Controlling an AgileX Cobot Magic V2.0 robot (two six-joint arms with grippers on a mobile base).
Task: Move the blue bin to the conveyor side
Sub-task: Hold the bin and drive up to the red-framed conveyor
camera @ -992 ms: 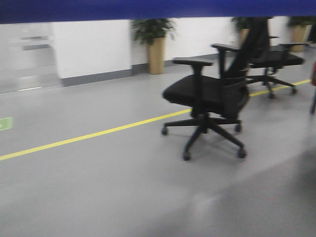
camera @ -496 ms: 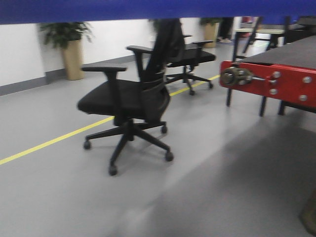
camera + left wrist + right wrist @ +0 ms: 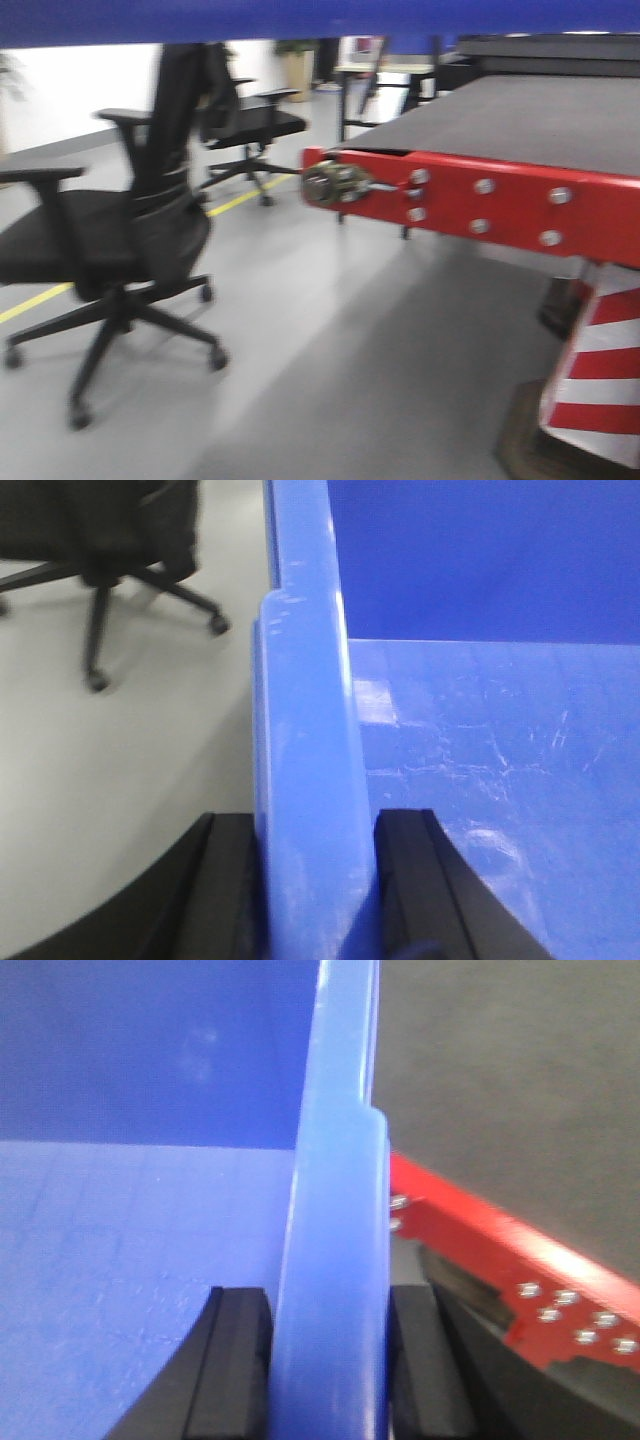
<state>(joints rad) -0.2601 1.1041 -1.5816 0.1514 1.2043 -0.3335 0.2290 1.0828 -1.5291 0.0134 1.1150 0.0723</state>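
I have the left gripper (image 3: 315, 885) and the right gripper (image 3: 333, 1365) each clamped on a side rim of the bin (image 3: 300, 660). It hangs between them, the conveyor (image 3: 540, 115) just beside its right wall.

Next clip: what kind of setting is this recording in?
Probably an indoor logistics test floor or lab: a conveyor with a red bolted frame, a yellow floor line, a red-and-white striped marker, plus rolling office chairs. The left pincer and right pincer clamp the blue bin.
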